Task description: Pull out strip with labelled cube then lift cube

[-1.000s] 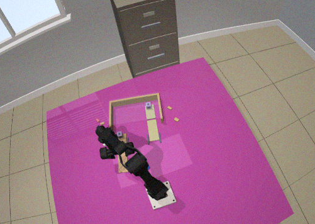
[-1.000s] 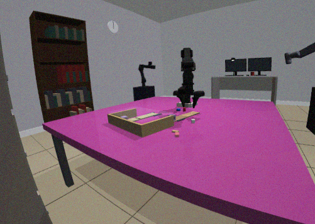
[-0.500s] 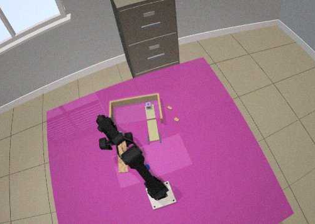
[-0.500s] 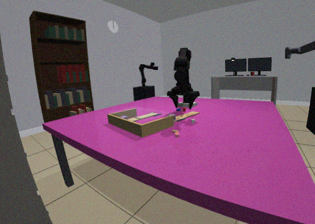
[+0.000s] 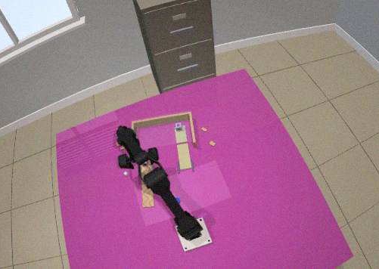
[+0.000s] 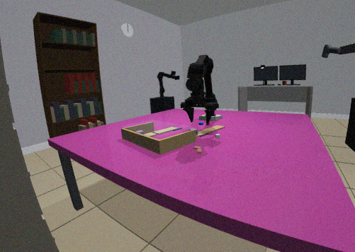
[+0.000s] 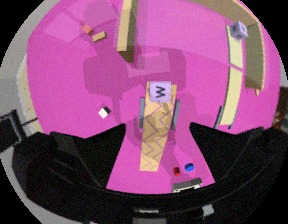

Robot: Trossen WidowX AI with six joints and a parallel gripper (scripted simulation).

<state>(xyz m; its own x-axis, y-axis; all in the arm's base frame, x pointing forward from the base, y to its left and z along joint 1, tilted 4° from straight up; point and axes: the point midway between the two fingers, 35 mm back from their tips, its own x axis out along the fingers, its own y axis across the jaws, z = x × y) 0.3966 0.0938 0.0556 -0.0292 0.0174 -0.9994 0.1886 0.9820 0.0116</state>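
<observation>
I have the gripper [image 7: 157,125] spread wide and empty over the labelled cube [image 7: 159,91], at twelve o'clock on the strip [image 7: 155,137]; positioned for straddling it.

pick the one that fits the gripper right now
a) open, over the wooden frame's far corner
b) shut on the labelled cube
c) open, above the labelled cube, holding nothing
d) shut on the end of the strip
c: the gripper stands wide open with nothing between its fingers, and in the wrist view the labelled cube sits on the far end of the zigzag-patterned strip just below it, not yet grasped.
</observation>
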